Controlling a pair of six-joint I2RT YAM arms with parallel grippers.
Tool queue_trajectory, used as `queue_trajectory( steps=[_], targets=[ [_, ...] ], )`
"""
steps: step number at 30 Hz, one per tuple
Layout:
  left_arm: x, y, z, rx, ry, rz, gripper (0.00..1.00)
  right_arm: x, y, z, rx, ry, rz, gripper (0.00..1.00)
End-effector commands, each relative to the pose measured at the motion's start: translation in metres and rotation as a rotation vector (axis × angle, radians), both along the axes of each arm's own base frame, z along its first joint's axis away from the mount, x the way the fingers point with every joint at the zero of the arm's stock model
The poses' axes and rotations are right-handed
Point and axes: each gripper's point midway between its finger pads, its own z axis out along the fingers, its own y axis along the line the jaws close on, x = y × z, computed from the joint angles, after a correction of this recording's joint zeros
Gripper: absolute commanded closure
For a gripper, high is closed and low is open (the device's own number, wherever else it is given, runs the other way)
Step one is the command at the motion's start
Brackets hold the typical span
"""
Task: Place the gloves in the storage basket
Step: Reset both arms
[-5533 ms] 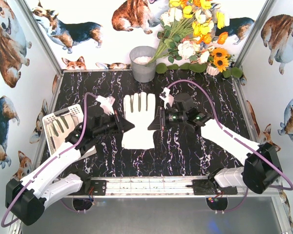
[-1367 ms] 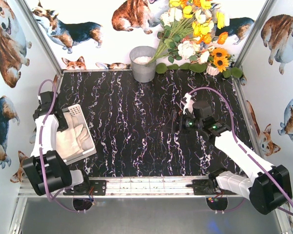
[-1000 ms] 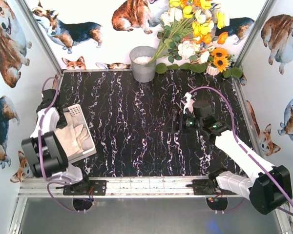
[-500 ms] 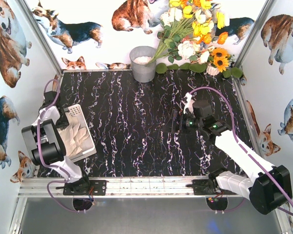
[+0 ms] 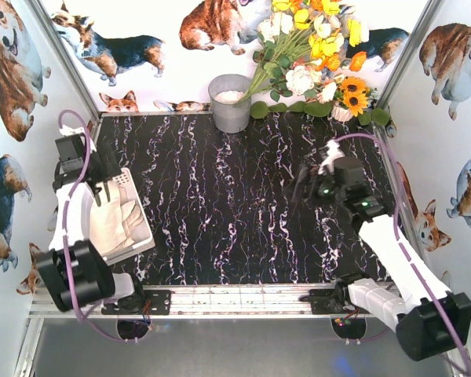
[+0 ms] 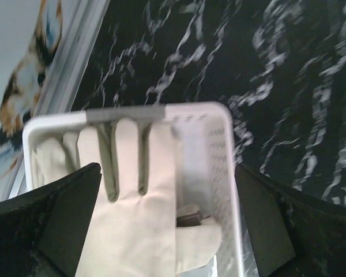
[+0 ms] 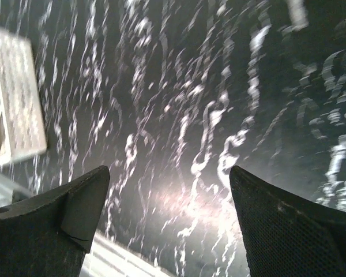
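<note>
We see the glove, earlier flat on the tabletop, now lying in the storage basket. The left pincer now spreads wide above it; the right pincer has shifted rightward.

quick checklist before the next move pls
1. Glove inside basket: ok, lying in it.
2. Left gripper open: ok, jaws wide apart, nothing pinched.
3. That gripper clear of the glove: ok, well above it.
4. Right gripper empty: ok, open over the table.
5. Other gloves out on the table: ok, none seen from the top view.
</note>
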Motion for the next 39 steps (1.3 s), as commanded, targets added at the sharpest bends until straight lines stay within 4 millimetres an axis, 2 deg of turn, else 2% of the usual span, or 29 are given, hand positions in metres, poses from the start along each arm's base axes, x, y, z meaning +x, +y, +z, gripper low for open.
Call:
queue_trajectory(
  steps=[1,5,8,9,12,17,20,23,25,28,30,31,34,35,37,39],
  targets=[
    [0.034,-0.012,0.076,0.018,-0.347,-0.064,0.04,0.046,-0.049,0.028,0.001,-0.184,-0.205,0.12],
    [0.037,-0.014,0.088,0.031,-0.588,-0.019,0.00,0.071,-0.092,0.024,-0.098,-0.363,-0.385,0.09],
    [0.028,-0.020,0.066,0.111,-0.670,-0.007,0.00,0.076,-0.119,0.005,-0.230,-0.448,-0.469,0.03],
    [0.021,-0.030,0.035,0.174,-0.674,-0.020,0.00,0.077,-0.143,-0.007,-0.347,-0.479,-0.551,0.02],
    [0.010,-0.043,0.010,0.194,-0.687,-0.041,0.00,0.075,-0.158,-0.025,-0.454,-0.512,-0.566,0.02],
    [-0.015,-0.054,-0.020,0.226,-0.699,-0.055,0.00,0.077,-0.163,-0.044,-0.528,-0.596,-0.547,0.00],
    [-0.020,-0.063,-0.033,0.219,-0.706,-0.088,0.00,0.082,-0.159,-0.059,-0.531,-0.568,-0.519,0.00],
    [-0.012,-0.075,-0.030,0.224,-0.743,-0.144,0.00,0.095,-0.155,-0.072,-0.546,-0.560,-0.482,0.00],
    [-0.001,-0.081,-0.035,0.229,-0.727,-0.176,0.00,0.103,-0.153,-0.076,-0.573,-0.573,-0.454,0.00],
    [0.016,-0.090,-0.050,0.229,-0.674,-0.229,0.00,0.115,-0.154,-0.099,-0.589,-0.519,-0.447,0.00],
    [0.022,-0.095,-0.060,0.242,-0.662,-0.257,0.00,0.119,-0.158,-0.102,-0.568,-0.557,-0.471,0.00],
    [0.025,-0.096,-0.057,0.255,-0.670,-0.252,0.00,0.119,-0.157,-0.100,-0.562,-0.563,-0.466,0.00],
    [0.041,-0.095,-0.070,0.269,-0.552,-0.241,0.00,0.120,-0.153,-0.106,-0.553,-0.497,-0.421,0.00],
    [0.043,-0.097,-0.076,0.283,-0.507,-0.231,0.00,0.121,-0.154,-0.105,-0.550,-0.507,-0.424,0.00],
    [0.038,-0.088,-0.073,0.300,-0.518,-0.161,0.00,0.121,-0.154,-0.104,-0.546,-0.526,-0.429,0.00],
    [0.037,-0.088,-0.072,0.307,-0.522,-0.150,0.00,0.121,-0.154,-0.104,-0.547,-0.542,-0.431,0.00]
  ],
)
